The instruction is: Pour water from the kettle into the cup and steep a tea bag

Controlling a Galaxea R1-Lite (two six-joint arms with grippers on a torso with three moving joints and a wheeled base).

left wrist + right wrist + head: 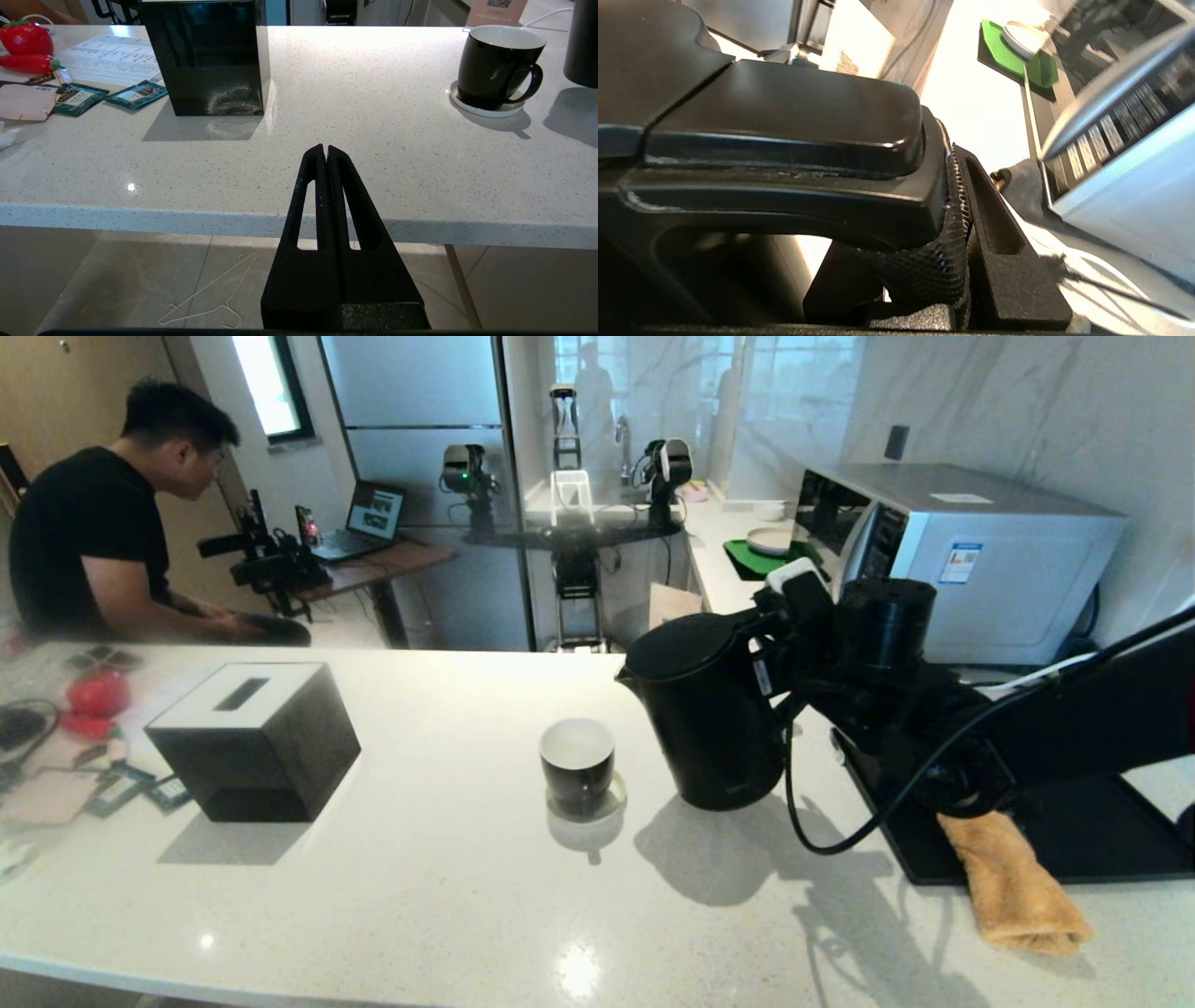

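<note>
Kettle (pixel 714 719): upright, base just above or on the worktop (pixel 448 877), handle clamped in the right tool (pixel 767 649); spout points toward the robot's left.
Cup (pixel 578 767): on a coaster just beside the kettle, on its spout side, apart from it; mouth up, white interior visible.
Key relation: cup lies left of the spout, so the pour likely needs a short carry leftward, then a tilt over the rim.
Left tool (pixel 325 151): parked off the worktop edge, fingers together, holding nothing.
Tea bag: teal sachets on the worktop's far left.

Open counter (pixel 448 859) lies between black box (pixel 254 739) and cup (pixel 578 767); kettle (pixel 709 719) crowds the cup's right.
</note>
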